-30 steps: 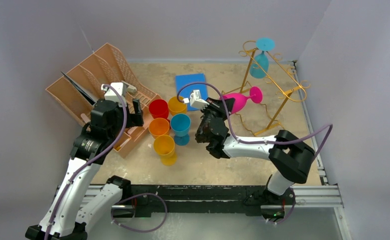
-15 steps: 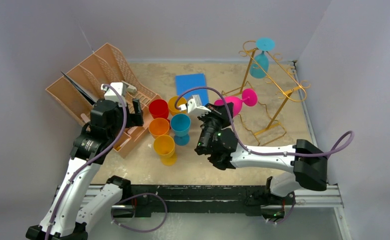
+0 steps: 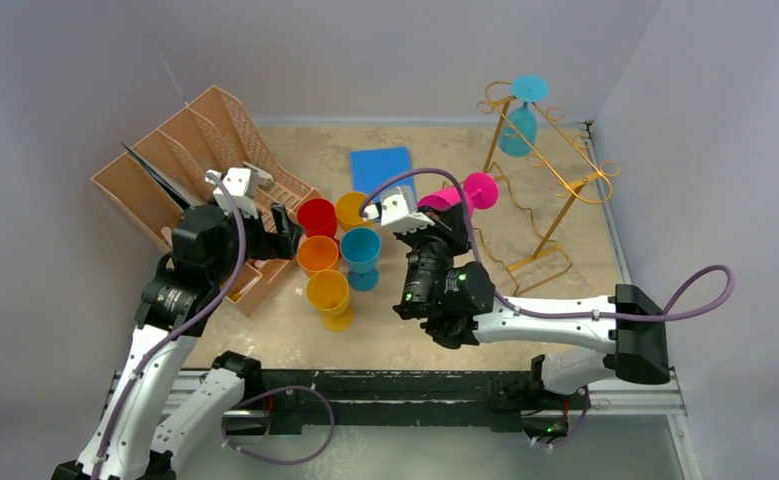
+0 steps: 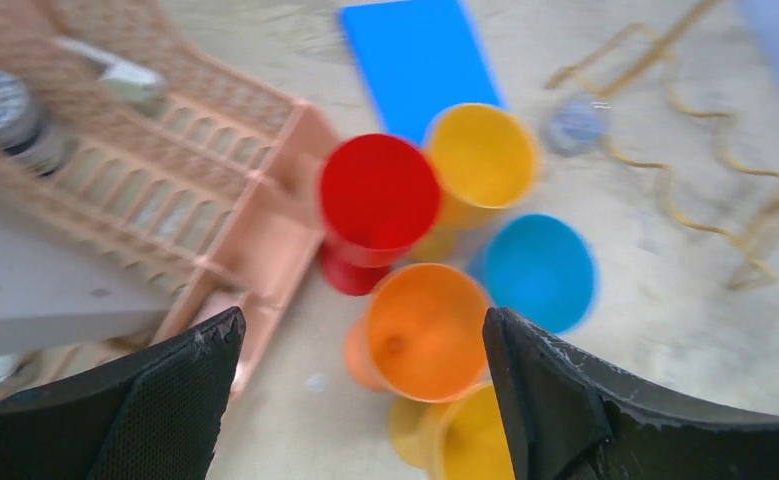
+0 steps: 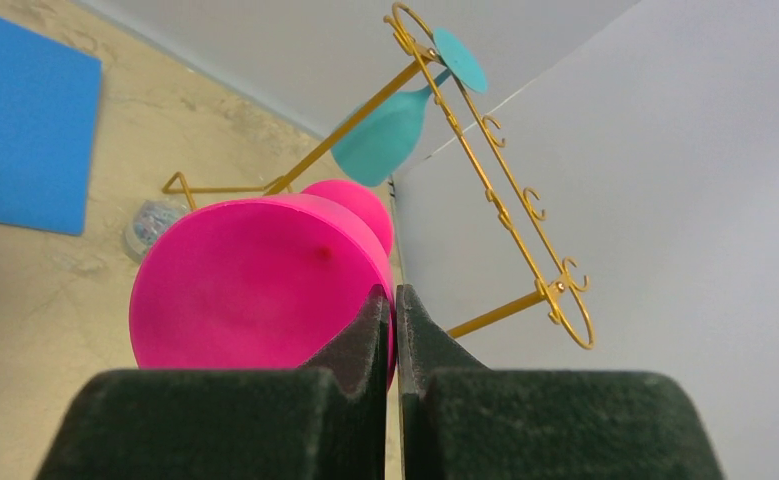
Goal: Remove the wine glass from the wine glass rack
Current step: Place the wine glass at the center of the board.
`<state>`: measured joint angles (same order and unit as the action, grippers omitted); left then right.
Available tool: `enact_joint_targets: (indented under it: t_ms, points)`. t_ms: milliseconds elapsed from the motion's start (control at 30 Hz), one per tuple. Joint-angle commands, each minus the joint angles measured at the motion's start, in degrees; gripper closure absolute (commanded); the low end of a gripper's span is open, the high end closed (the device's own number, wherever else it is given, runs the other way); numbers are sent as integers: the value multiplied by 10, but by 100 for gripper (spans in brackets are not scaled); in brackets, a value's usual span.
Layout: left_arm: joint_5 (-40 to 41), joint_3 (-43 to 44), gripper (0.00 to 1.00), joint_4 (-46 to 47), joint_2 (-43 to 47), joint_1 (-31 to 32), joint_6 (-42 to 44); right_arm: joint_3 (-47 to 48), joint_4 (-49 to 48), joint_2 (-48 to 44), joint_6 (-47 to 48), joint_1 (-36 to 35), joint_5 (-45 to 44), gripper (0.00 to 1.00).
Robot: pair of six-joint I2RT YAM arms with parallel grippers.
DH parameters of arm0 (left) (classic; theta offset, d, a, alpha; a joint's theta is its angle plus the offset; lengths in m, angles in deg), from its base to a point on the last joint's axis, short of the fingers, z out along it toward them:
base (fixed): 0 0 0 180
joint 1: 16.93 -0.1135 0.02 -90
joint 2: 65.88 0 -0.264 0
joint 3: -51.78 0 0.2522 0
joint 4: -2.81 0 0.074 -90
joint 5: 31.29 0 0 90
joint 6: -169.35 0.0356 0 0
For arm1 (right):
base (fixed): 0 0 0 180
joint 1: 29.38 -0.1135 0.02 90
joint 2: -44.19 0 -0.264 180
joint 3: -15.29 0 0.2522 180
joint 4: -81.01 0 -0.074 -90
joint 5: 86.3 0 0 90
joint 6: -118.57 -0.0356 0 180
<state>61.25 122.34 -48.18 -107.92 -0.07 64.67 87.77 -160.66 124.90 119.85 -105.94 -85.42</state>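
Observation:
The pink wine glass [image 3: 462,194] is off the gold wire wine glass rack [image 3: 550,165] and hangs in the air left of it. My right gripper [image 3: 435,207] is shut on its rim. In the right wrist view the fingers pinch the wall of the pink bowl [image 5: 255,280] at the gripper [image 5: 392,300]. The rack [image 5: 495,190] stands behind it. A teal wine glass [image 3: 518,128] hangs upside down at the rack's far end. My left gripper [image 3: 283,225] is open and empty over the coloured cups, its jaws wide around the orange cup [image 4: 430,330] below.
Several cups stand mid-table: red [image 3: 317,216], yellow-orange [image 3: 353,210], blue [image 3: 360,248], orange [image 3: 317,254], yellow [image 3: 328,294]. A blue mat [image 3: 382,165] lies behind them. A brown slotted tray [image 3: 195,150] sits at the back left. Walls close in on the right and at the back.
My right arm has carried the pink glass up and left, away from the rack, and holds it about level. The left arm has shifted slightly right, still open.

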Motion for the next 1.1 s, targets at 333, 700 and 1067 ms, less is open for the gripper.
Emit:
enact_joint_targets:
  t_ms: [333, 700, 1067]
  points:
    - [-430, -44, 15, 328, -20, 4, -219, 43, -28, -56, -42, -36, -88, 100]
    - [-281, -15, 16, 384, -122, 191, -188, 52, -28, -51, -54, -45, -88, 100]
    - [-219, -15, 19, 534, -198, 265, -218, 31, -27, -71, -73, -45, -88, 100]
